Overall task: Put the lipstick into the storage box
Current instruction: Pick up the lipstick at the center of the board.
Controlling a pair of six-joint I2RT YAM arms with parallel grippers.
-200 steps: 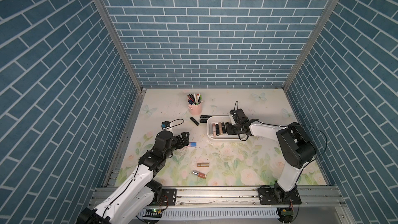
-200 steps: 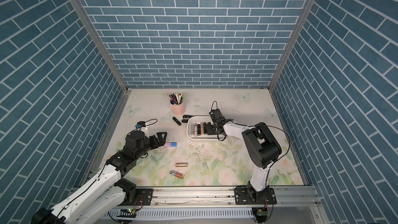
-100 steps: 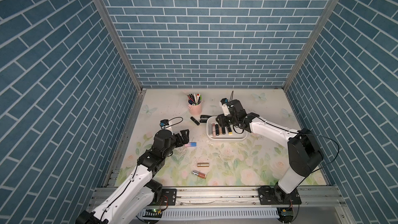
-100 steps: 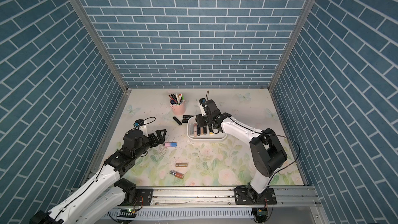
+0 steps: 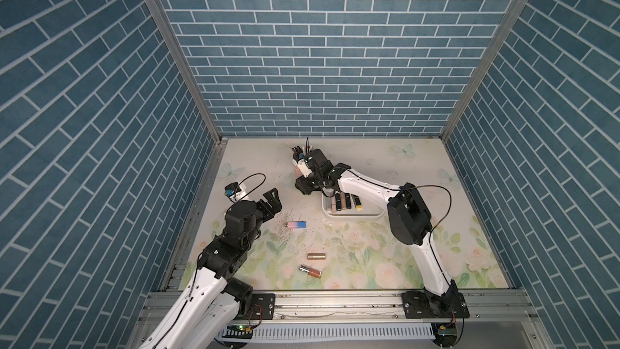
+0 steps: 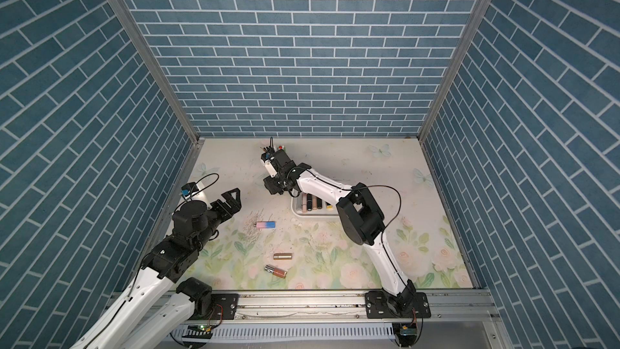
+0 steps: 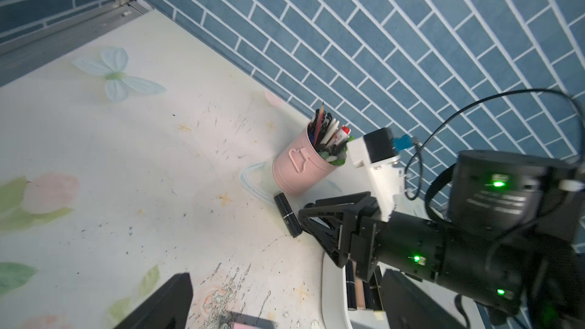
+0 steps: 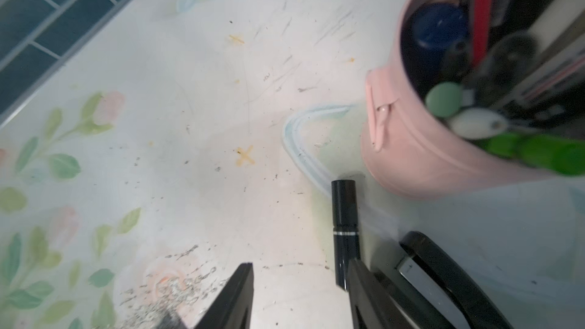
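hovering empty beside a black lipstick [image 8: 344, 216], right claw [image 8: 300, 264] is part-open; left claw [image 5: 275, 201] gapes wide.

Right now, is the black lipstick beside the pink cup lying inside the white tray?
No, the black lipstick lies on the mat next to the pink cup.

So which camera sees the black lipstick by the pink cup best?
Left wrist: the black cylindrical lipstick lies whole beside the pink round pen cup. Right wrist shows it bigger, partly covered. In both top views the right arm hides it.
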